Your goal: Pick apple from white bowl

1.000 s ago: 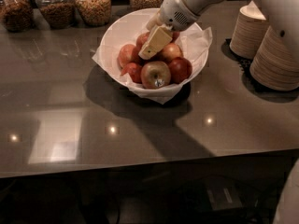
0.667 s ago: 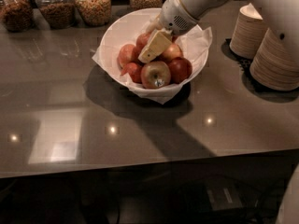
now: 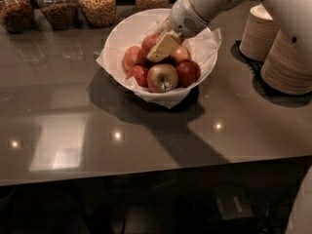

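The white bowl, lined with crumpled white paper, stands on the dark counter and holds several apples. A deep-red apple lies at the bowl's right front; no sticker shows on it. A yellow-green and red stickered apple lies at the front. My gripper reaches down from the upper right into the middle of the pile. Its pale tip lies between a red apple at the back and one on the right. The apple parts under it are hidden.
Stacks of tan paper bowls stand to the right of the white bowl. Glass jars of dry food line the back edge. The counter's front edge runs along the lower part of the view.
The gripper has stayed in the pile, shifting only slightly. The apples have not moved.
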Tool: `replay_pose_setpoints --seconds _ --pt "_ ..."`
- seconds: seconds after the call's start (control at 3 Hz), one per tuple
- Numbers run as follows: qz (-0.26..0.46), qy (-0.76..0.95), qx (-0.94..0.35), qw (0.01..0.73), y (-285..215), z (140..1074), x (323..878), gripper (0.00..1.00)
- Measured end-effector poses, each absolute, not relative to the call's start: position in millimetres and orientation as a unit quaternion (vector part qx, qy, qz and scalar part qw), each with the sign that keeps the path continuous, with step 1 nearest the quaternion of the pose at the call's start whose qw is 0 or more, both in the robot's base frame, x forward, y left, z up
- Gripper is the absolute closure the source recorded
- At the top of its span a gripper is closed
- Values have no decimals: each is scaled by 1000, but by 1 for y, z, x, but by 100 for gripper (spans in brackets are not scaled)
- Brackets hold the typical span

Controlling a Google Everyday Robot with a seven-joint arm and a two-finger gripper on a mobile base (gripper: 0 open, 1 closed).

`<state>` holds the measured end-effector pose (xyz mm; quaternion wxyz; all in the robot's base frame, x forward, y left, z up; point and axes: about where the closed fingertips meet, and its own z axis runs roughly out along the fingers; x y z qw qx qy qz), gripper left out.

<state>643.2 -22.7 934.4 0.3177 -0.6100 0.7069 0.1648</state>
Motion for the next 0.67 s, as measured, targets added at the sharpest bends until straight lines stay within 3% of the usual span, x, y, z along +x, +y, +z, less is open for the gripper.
replay_pose_setpoints --seconds 0.67 --pt "159 707 -607 327 -28 937 647 99"
